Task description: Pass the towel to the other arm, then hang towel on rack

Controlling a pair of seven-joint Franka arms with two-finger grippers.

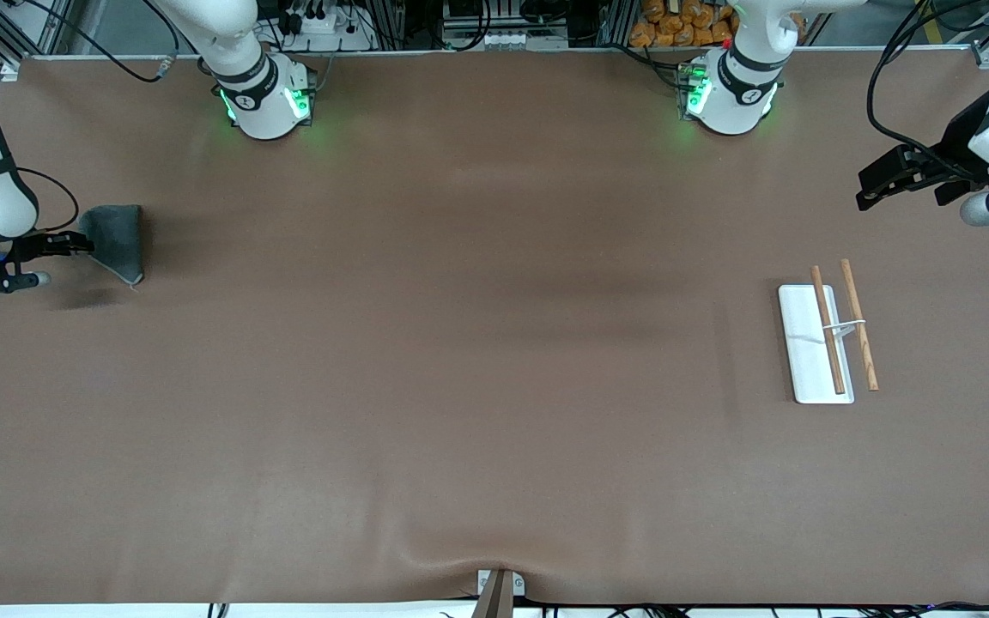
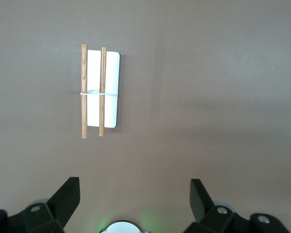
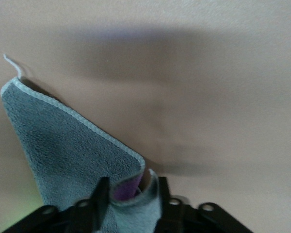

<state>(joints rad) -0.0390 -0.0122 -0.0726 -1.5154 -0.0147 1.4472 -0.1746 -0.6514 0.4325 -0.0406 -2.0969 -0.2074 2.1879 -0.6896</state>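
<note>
**Towel at one end, rack waiting at the other**

Front view first: the right gripper (image 1: pixel 82 246) is at the right arm's end of the table, closing on an edge of the dark grey towel (image 1: pixel 117 240). The cloth lies in a wedge shape on the brown table (image 1: pixel 460 386), with a soft shadow on the surface beside it. At the left arm's end of the table, the rack (image 1: pixel 816 343) lies flat: white base, two wooden rods side by side, a thin wire joining them across the middle. One rod sits over the base, the other just off its edge. The left gripper (image 1: pixel 876 184) hangs in the air above bare table, near the rack but not over it.

Left wrist view now: the left gripper's fingers (image 2: pixel 68 196) are spread wide with nothing between them, and the rack (image 2: pixel 109 87) is in sight on the table below, well apart from them.

Right wrist view: the fingers (image 3: pixel 101 194) are closing around a bunched fold of the towel (image 3: pixel 63 155), its pale stitched edge running diagonally away and a loose thread curling off the far corner.
</note>
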